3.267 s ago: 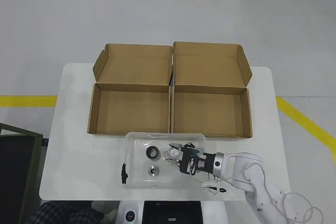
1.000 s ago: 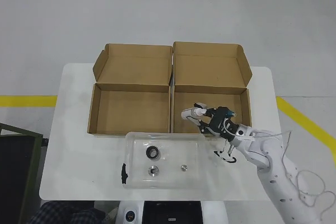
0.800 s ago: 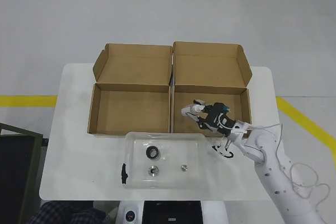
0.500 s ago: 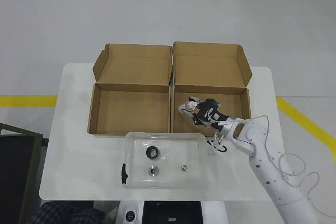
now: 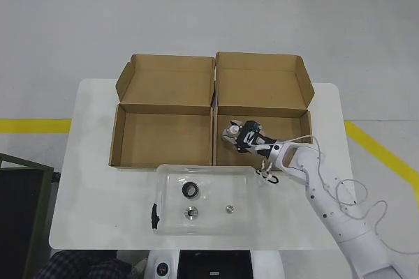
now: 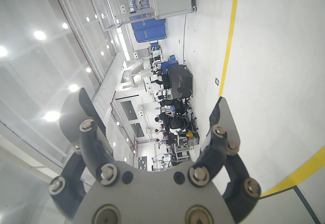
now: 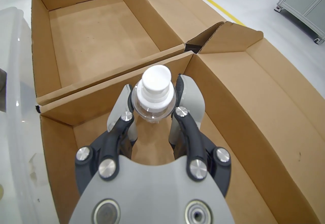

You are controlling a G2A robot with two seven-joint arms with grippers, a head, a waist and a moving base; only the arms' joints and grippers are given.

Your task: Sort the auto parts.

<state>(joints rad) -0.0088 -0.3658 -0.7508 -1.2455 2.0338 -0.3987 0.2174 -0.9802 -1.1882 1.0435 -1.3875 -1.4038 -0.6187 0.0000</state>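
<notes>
My right gripper (image 7: 153, 98) (image 5: 237, 134) is shut on a white plastic part with a clear round collar (image 7: 155, 94) (image 5: 234, 130). It hangs over the left end of the right cardboard box (image 5: 265, 143) (image 7: 254, 98), close to the wall shared with the left cardboard box (image 5: 160, 138) (image 7: 96, 29). Both boxes show bare floors. In front of them a clear plastic tray (image 5: 169, 176) holds a dark ring (image 5: 190, 190), a round metal part (image 5: 190, 213) and a small metal piece (image 5: 229, 208). My left gripper (image 6: 152, 113) is open, facing out into the room with nothing between its fingers.
The boxes stand side by side on a white table (image 5: 91, 174), lids folded back away from me. A small black part (image 5: 154, 216) lies by the tray's left edge. Bare table flanks the tray on both sides.
My right gripper lifted the white part out of the tray and carried it back and slightly rightward over the right box. The three other parts stayed in the tray.
</notes>
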